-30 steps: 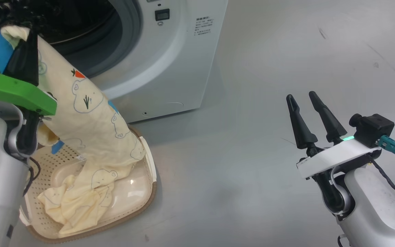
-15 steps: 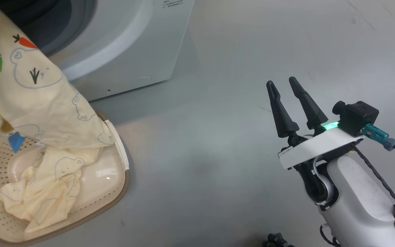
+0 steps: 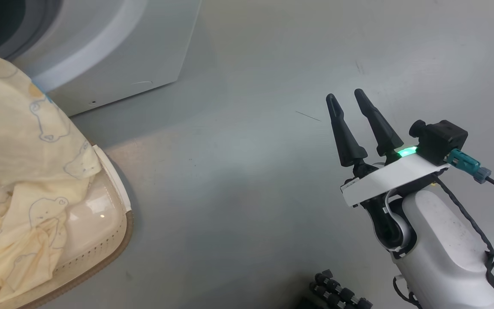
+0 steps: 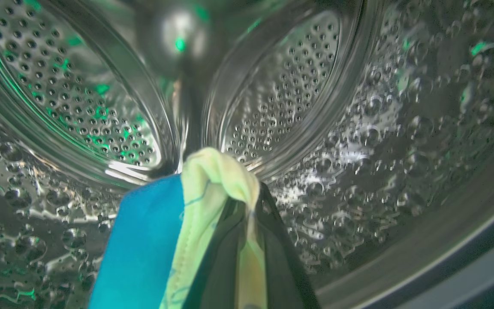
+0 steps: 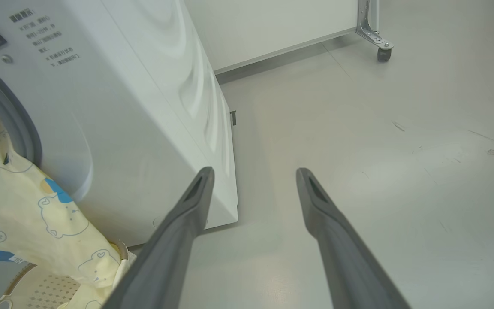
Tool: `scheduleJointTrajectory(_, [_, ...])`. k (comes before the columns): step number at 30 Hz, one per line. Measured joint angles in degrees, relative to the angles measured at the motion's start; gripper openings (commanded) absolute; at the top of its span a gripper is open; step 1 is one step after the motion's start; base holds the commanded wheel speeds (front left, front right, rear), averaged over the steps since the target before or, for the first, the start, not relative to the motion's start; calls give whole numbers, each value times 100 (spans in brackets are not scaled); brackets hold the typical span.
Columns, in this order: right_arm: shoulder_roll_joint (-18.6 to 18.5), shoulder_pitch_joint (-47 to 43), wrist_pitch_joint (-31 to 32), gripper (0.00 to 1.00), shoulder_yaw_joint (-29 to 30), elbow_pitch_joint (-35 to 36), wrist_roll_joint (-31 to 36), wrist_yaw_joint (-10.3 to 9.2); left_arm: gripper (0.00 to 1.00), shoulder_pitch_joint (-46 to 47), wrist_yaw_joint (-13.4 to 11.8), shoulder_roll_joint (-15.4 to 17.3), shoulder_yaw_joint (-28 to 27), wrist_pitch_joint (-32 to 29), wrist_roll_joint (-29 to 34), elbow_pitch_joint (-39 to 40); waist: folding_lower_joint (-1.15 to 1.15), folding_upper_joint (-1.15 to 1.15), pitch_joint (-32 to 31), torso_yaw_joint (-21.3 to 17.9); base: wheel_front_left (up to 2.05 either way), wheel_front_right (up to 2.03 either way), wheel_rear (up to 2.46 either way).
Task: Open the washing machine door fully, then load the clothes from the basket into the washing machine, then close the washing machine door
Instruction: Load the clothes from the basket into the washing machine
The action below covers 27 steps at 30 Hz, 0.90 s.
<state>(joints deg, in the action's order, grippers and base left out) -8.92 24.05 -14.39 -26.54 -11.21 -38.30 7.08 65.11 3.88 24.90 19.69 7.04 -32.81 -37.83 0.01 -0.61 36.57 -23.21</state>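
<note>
In the left wrist view, the left tool (image 4: 249, 201) is seen clamped on a fold of the clothes (image 4: 217, 171), a strip of pale yellow cloth being pinched between its two dark fingers, with the blue cuff (image 4: 144, 249) hanging just beside them. Beyond and around the held fold, the perforated steel drum (image 4: 281, 94) is seen, green light being reflected from its wall. In the head view, the right tool (image 3: 344, 95) is held over the bare floor (image 3: 238, 171) at the lower right, its fingers apart and nothing gripped between them. Well apart from it, at the left edge, the basket (image 3: 125, 231) is set on the floor just in front of the washing machine (image 3: 114, 51). Part of the clothes (image 3: 24, 141) is heaped in the basket, and the rest is drawn up out of it towards the dark opening of the machine. In the right wrist view, the spread fingers of the right tool (image 5: 254, 171) are pointed past the white front corner of the machine (image 5: 122, 107). The bear-printed cloth (image 5: 28, 214) is seen stretched from the basket (image 5: 37, 292) up to the grey rim of the opening. Farthest off, a castor (image 5: 384, 53) is seen at the foot of a pale panel.
</note>
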Motion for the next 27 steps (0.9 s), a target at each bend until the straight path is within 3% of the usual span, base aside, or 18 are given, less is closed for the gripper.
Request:
scheduleJointTrajectory(5, [29, 18, 0, 100, 12, -31, 4, 0, 0, 360, -111, -20, -305, 849, 60, 198, 0, 0, 46, -30, 0, 0, 0])
scheduleJointTrajectory(12, [46, 116, 0, 100, 14, -68, 45, 0, 0, 454, -111, -68, -356, 753, 66, -158, 0, 0, 37, -3, 0, 0, 0])
scheduleJointTrajectory(13, [46, 116, 0, 100, 16, -80, 45, 0, 21, 433, -110, -92, -315, 751, 68, -250, 0, 0, 34, 3, 0, 0, 0])
scheduleJointTrajectory(14, [47, 116, 0, 100, 16, -92, 46, 0, 96, 409, -110, -121, -277, 724, 65, -369, 0, 0, 29, 9, 0, 0, 0])
scheduleJointTrajectory(15, [51, 116, 0, 100, 16, -101, 46, 0, 100, 383, -110, -156, -258, 700, 46, -499, 0, 0, 23, 16, 0, 0, 0])
scheduleJointTrajectory(27, [66, 116, 0, 100, 107, -194, 67, 0, 100, 191, 52, -508, 11, 660, 52, -966, -1, 0, -166, 184, 0, 0, 0])
